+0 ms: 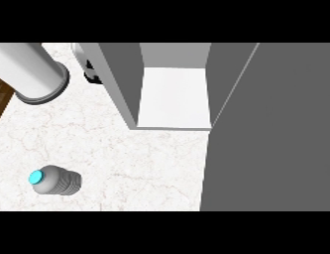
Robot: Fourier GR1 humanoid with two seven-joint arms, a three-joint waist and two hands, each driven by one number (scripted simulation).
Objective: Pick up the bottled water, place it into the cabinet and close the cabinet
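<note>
**Bottled water: near left of counter**

Bottled water (pixel 56 181) was recorded apparently upright on the marble counter (pixel 124 154), cyan cap (pixel 36 177) uppermost, well apart from the open cabinet (pixel 173 96) beyond. It was judged light, rigid and somewhat slippery, and the ribbed body was advised for gripping. No hand was shown, so its state could not be told.

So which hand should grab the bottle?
Probably left. The bottle sits left on the counter. Neither hand is in view, and the open door fills the right.
</note>
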